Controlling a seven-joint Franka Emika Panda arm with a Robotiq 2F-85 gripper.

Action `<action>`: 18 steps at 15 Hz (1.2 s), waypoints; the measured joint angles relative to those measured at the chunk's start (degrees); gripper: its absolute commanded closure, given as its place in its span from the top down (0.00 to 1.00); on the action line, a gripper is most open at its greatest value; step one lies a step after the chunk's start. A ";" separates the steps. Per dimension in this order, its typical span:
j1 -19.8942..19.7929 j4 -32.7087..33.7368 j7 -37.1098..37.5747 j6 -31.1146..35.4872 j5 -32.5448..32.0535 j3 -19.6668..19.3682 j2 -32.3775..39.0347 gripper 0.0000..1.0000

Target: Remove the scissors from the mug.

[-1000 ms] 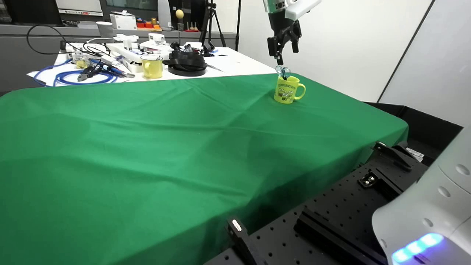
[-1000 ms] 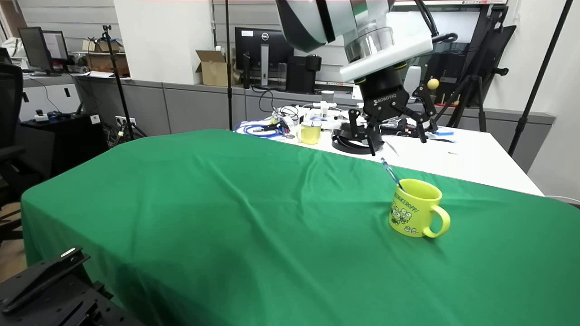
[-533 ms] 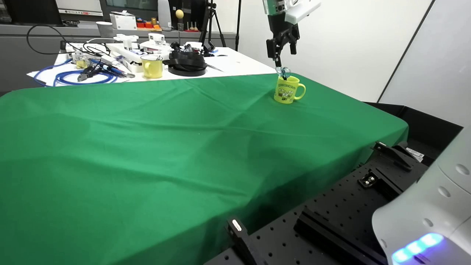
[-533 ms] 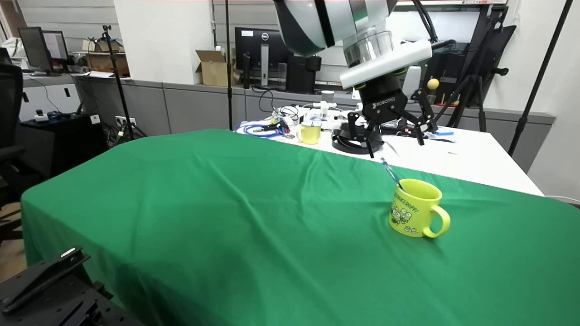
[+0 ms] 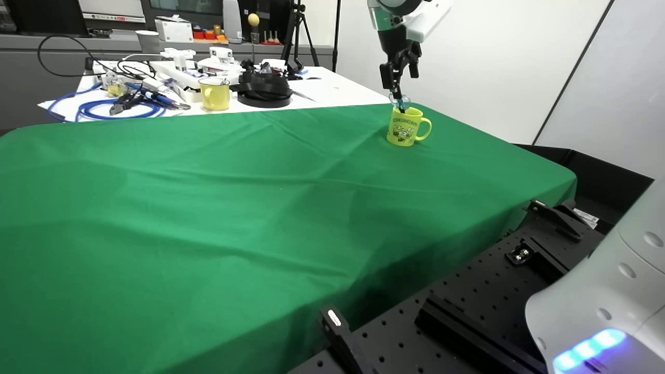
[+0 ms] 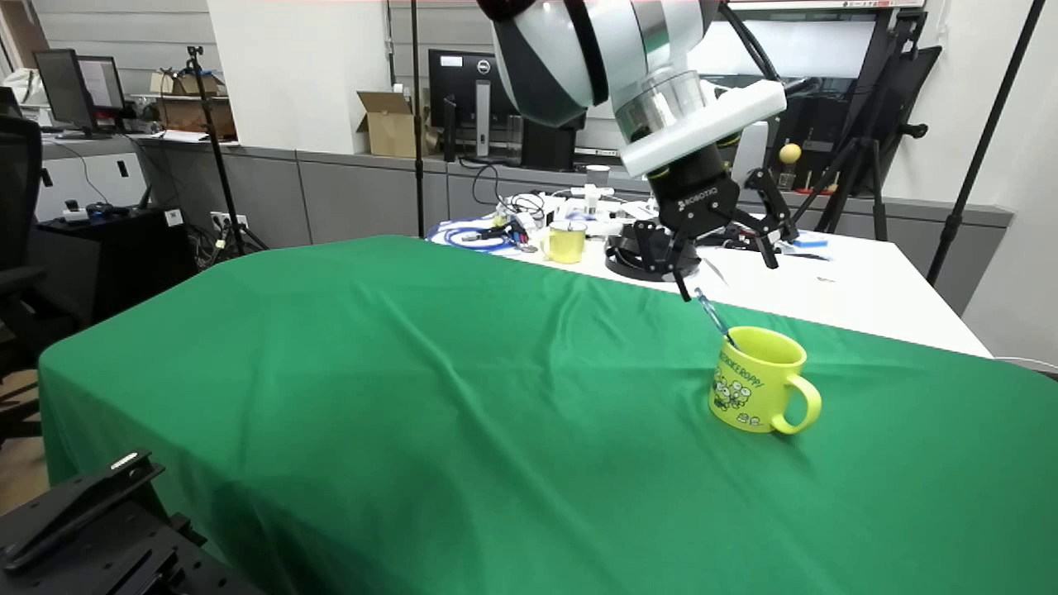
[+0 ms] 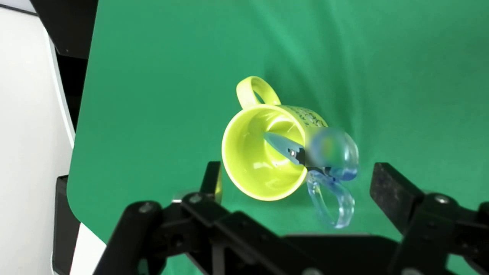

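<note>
The jaws are spread wide, holding nothing. Below and between them, the scissors (image 7: 298,155) lean in the upright mug (image 7: 244,152) on the table (image 7: 153,95). Part of one handle loop is blurred in the wrist view, which alone shows the blade tip inside the mug. In an exterior view a fingertip (image 5: 396,92) overlaps the handles; contact undetermined.

Green cloth (image 7: 153,95) lies beneath the fingers (image 7: 395,194); behind them, in an exterior view, white table (image 6: 876,289) with yellow cup (image 6: 567,243); farther back, cardboard box (image 6: 392,126).
</note>
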 measured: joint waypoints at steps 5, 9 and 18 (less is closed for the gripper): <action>0.00 -1.01 0.21 0.03 -1.89 0.09 0.00 0.73; 0.00 -1.74 0.23 0.63 -1.91 0.15 0.01 0.45; -0.37 -1.97 0.29 1.07 -1.11 0.15 -0.09 0.00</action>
